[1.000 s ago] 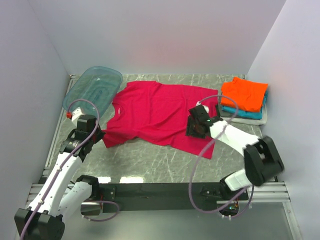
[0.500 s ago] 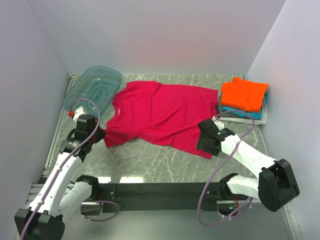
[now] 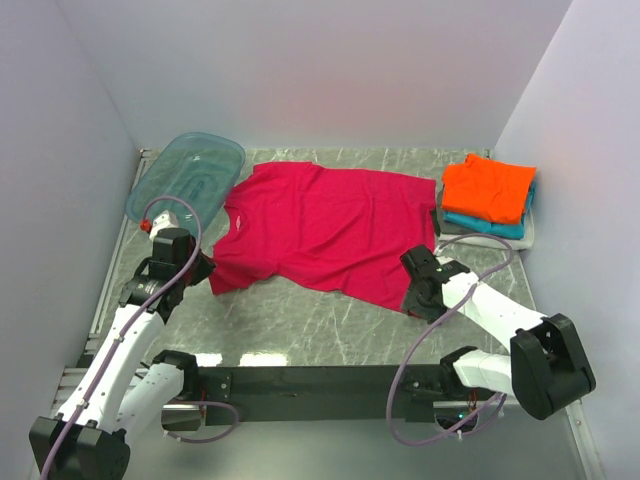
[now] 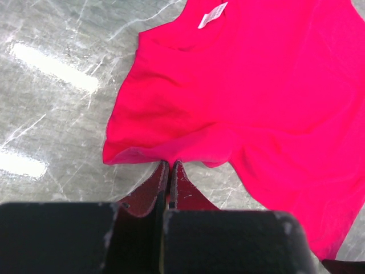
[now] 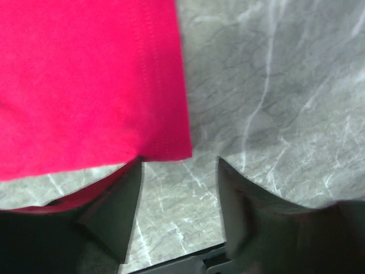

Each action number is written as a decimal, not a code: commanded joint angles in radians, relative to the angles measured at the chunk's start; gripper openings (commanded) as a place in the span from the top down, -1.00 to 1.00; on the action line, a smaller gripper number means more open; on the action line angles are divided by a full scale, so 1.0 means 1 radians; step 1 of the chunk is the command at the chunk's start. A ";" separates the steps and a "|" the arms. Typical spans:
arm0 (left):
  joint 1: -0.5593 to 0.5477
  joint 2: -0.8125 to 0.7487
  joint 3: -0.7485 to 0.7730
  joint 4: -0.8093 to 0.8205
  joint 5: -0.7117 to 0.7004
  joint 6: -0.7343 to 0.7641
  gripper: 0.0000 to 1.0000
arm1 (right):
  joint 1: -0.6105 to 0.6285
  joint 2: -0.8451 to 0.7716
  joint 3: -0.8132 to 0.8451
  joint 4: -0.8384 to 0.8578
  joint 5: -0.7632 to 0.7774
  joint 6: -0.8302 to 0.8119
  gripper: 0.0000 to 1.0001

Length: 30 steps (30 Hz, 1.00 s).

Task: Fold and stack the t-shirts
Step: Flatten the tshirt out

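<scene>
The crimson-magenta t-shirt [image 3: 325, 225] lies spread flat mid-table, collar to the left. My left gripper [image 3: 200, 268] is shut, its tips pinching the hem of the near sleeve [image 4: 142, 153]; the closed fingers [image 4: 169, 171] meet right at the fabric edge. My right gripper [image 3: 415, 297] is open at the shirt's near right hem corner [image 5: 165, 145]. That corner lies just ahead of the gap between the fingers [image 5: 114, 211], with bare table between them. The folded orange t-shirt [image 3: 487, 188] sits on the teal one [image 3: 490, 226] and the grey-white one [image 3: 505, 240] at the back right.
A translucent teal plastic tub [image 3: 187, 180] leans at the back left, next to the shirt's collar. Walls close in the table on the left, back and right. A marbled grey tabletop [image 3: 300, 315] shows between the shirt and the arm bases.
My right gripper has moved off the shirt's right part, toward the near edge, to its hem corner. The left gripper has hardly moved and stays shut at the sleeve.
</scene>
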<state>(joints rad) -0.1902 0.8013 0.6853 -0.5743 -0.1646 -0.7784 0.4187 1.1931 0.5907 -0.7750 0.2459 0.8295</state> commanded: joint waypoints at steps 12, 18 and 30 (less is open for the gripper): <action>0.005 -0.005 0.022 0.044 0.025 0.022 0.99 | -0.064 0.054 -0.009 0.048 0.009 -0.009 0.19; 0.005 -0.014 0.022 0.045 0.023 0.021 0.99 | -0.081 0.102 -0.009 0.059 -0.020 -0.021 0.59; 0.005 -0.008 0.016 0.060 0.080 0.033 0.99 | -0.081 -0.102 0.112 -0.082 0.045 0.006 1.00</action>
<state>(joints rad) -0.1902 0.7994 0.6853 -0.5602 -0.1341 -0.7704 0.3458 1.1847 0.6151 -0.7811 0.2226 0.8120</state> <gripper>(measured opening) 0.022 0.022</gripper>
